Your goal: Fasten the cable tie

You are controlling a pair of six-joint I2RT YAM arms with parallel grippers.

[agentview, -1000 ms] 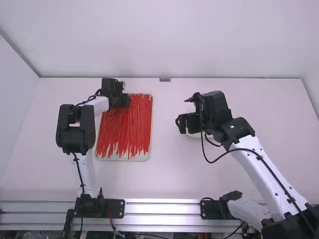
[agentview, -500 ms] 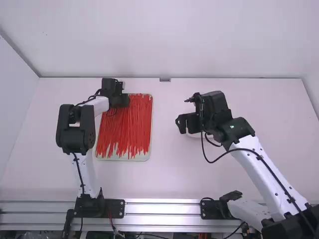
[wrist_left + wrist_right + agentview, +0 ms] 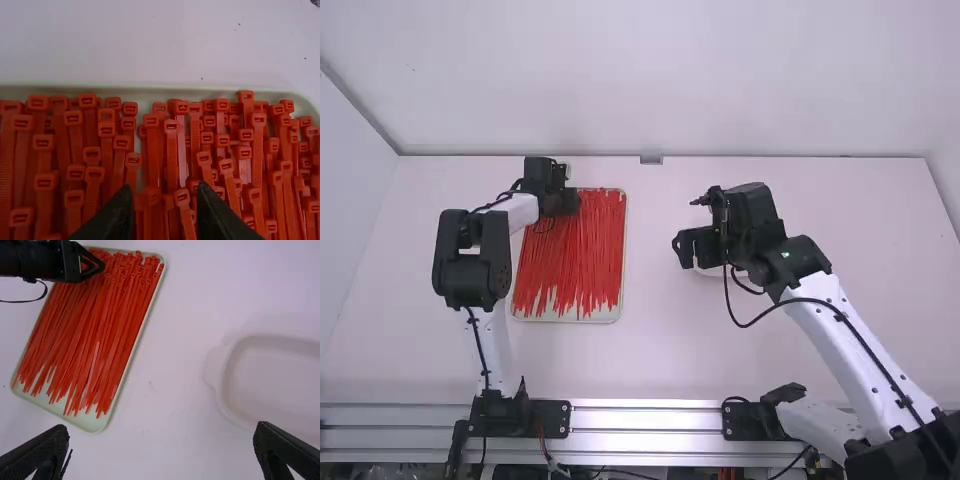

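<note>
Many cable ties (image 3: 570, 255) run front-to-back, heads farthest.

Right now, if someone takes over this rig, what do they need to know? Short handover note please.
Left gripper: open, close over the head ends of the red cable ties, none gripped.
Right gripper: open, holding nothing, above the table beside the white dish.
Ties: all lying loose in a pile on the tray.
Done: nothing yet, with no tie picked or fastened.
Left: grip one tie, lift it out, thread its tail through its head, pull tight.
</note>
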